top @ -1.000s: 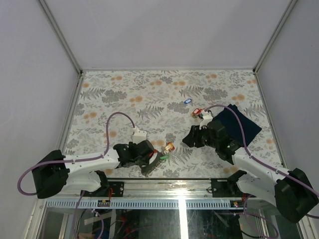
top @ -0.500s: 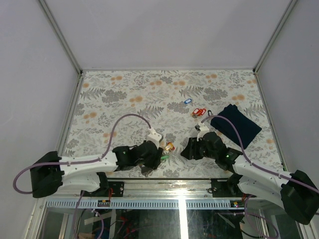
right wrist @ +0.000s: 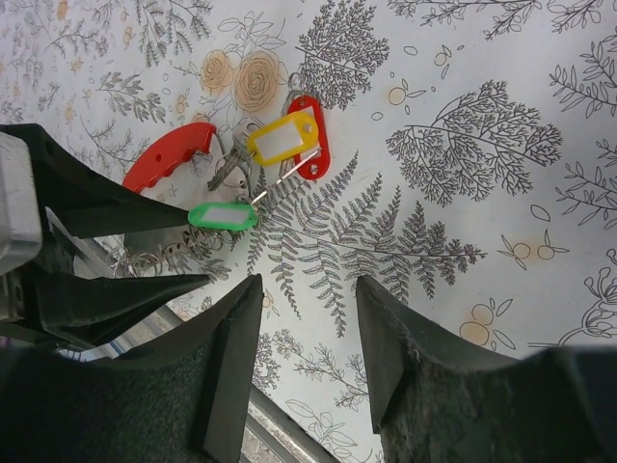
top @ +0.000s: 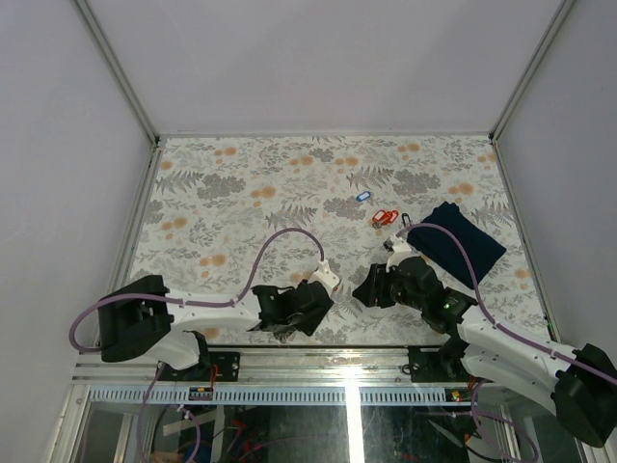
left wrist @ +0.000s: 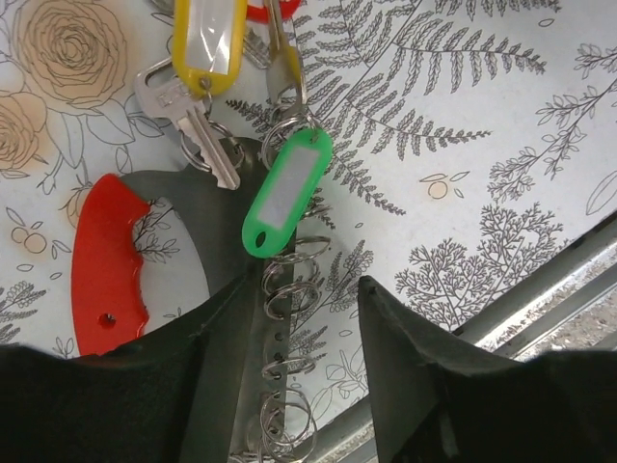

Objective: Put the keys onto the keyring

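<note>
In the left wrist view a keyring holder with a red handle lies on the floral mat. Its grey bar carries several split rings. A green tag, a yellow tag and a silver key lie on and beside it. My left gripper is open and straddles the bar, which lies along the left finger. My right gripper is open over bare mat, just right of the bundle with the green tag. In the top view, loose keys with a blue tag and a red tag lie farther back.
A dark navy folded cloth lies at the right, behind the right arm. The metal rail of the near table edge runs close under both grippers. The two grippers stand near each other at the front centre.
The left arm has reached rightward, and its gripper now covers the keyring bundle in the top view. The right gripper has drawn back toward the near edge, away from the red-tagged key.
</note>
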Action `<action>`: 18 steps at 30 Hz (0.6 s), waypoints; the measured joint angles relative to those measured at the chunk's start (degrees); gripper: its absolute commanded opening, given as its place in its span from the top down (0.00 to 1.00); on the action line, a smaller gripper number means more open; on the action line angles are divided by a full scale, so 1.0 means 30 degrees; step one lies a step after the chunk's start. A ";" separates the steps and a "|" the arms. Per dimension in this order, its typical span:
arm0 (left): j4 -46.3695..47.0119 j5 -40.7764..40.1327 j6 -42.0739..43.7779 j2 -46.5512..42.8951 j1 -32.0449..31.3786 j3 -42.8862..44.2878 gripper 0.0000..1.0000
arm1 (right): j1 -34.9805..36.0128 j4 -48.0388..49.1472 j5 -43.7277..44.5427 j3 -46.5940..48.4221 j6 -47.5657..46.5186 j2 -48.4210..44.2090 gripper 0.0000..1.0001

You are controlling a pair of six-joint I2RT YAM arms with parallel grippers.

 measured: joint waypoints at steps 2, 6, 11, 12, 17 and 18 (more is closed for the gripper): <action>0.0131 -0.0066 0.0153 0.0408 -0.0102 0.0109 0.63 | 0.0000 -0.0080 0.0000 0.0000 0.0007 -0.0073 0.50; 0.0240 -0.0270 0.0423 0.0721 -0.0262 0.0291 0.80 | 0.0000 -0.0138 0.0000 0.0000 0.0007 -0.0080 0.51; 0.0226 -0.0321 0.0546 0.0765 -0.0386 0.0393 1.00 | 0.0000 -0.0160 0.0058 0.0000 0.0007 -0.0087 0.51; 0.0219 -0.0328 0.0590 0.0758 -0.0401 0.0401 1.00 | 0.0000 -0.0160 0.0080 0.0000 0.0007 -0.0087 0.51; -0.0058 -0.0321 0.0794 0.0393 -0.0415 0.0437 1.00 | 0.0000 -0.0175 0.0146 -0.0007 0.0007 -0.0291 0.51; -0.0146 -0.0306 0.0852 0.0182 -0.0415 0.0444 1.00 | 0.0000 -0.0175 0.0153 -0.0007 0.0007 -0.0350 0.51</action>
